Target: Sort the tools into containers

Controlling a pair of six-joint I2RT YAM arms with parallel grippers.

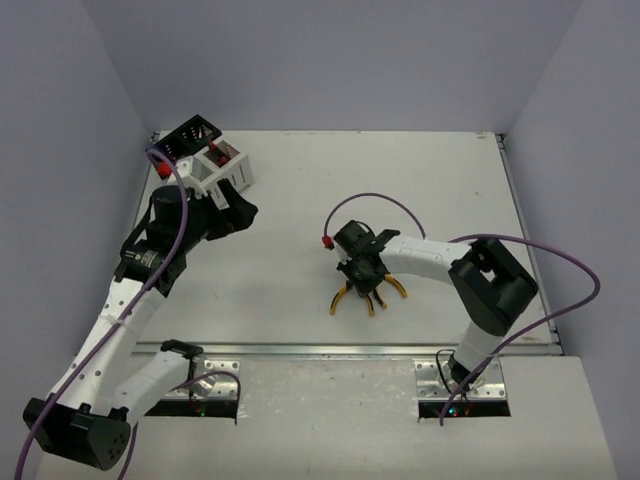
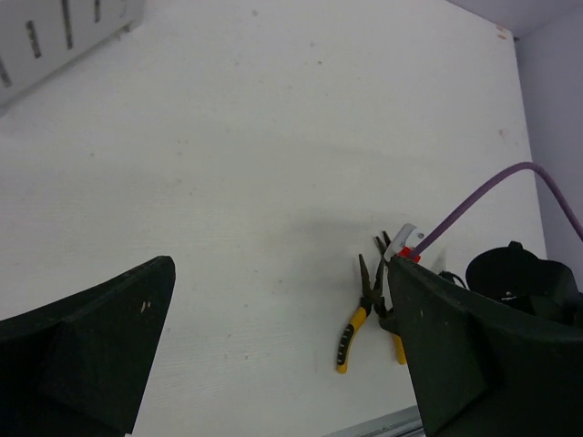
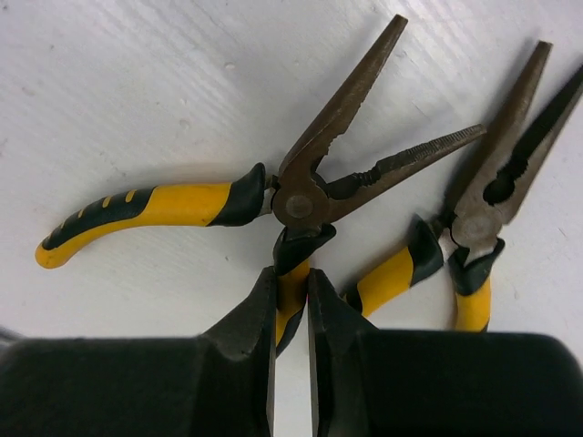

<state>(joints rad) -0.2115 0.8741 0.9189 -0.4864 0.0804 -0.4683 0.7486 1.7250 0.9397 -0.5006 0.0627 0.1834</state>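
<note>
Two yellow-handled pliers lie side by side near the table's front middle. My right gripper (image 3: 291,284) is shut on one handle of the left pliers (image 3: 305,196), just below their pivot; their jaws are spread. The second pliers (image 3: 475,228) lie free to the right. From above, my right gripper (image 1: 362,272) sits over both pliers (image 1: 366,300). My left gripper (image 1: 240,212) is open and holds nothing, beside the containers at the back left: a black bin (image 1: 190,134) and white bins (image 1: 238,172). In the left wrist view, my left gripper (image 2: 281,273) hangs over bare table, the pliers (image 2: 357,319) further off.
Something red shows inside a white bin (image 1: 215,152). A purple cable (image 1: 375,198) loops over the right arm. A metal rail (image 1: 350,349) marks the table's near edge. A corner of a white bin (image 2: 55,36) shows in the left wrist view.
</note>
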